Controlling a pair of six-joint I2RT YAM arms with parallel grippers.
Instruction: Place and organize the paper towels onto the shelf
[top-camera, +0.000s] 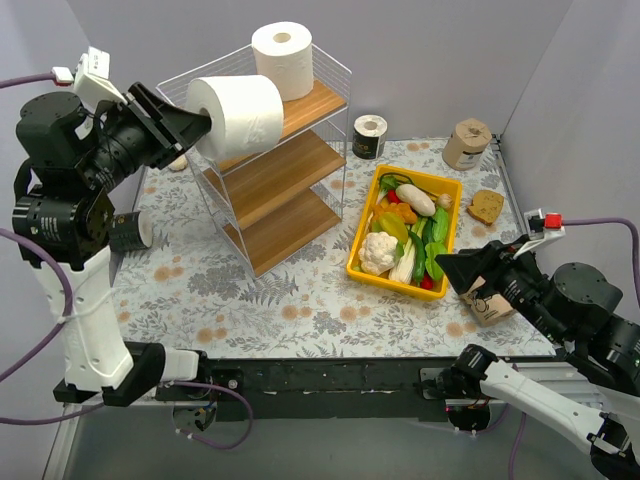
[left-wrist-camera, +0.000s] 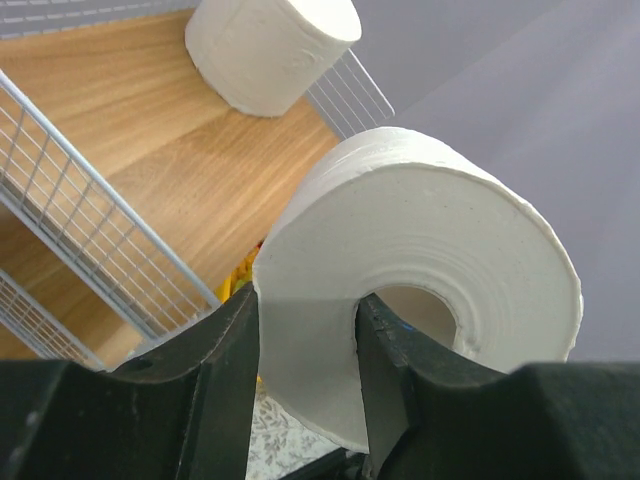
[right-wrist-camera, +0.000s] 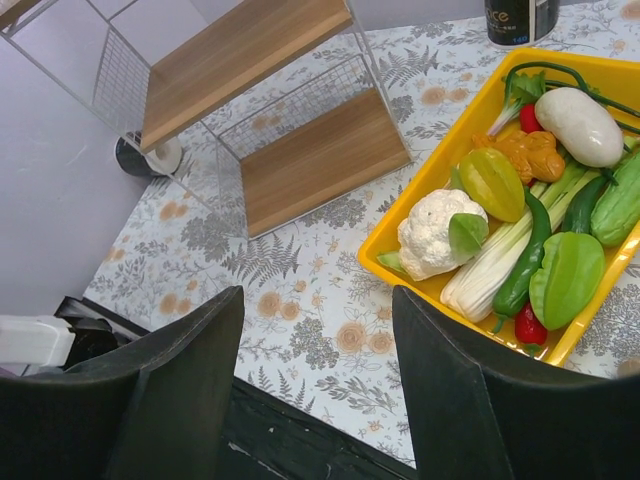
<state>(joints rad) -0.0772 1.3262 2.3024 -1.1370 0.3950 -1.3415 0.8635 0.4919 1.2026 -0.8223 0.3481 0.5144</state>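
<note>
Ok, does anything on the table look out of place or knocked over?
One black-wrapped paper towel roll lies on its side left of the shelf, while the other black roll stands upright. A bread slice sits outside the yellow vegetable bin.

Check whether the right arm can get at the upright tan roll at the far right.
Probably yes: the right gripper has open, empty jaws, and the tan roll stands uncovered past the yellow bin, with only a bread slice nearby.

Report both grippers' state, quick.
Left gripper: closed on white roll, fingers clamping its wall.
Right gripper: open, nothing between the fingers.
</note>
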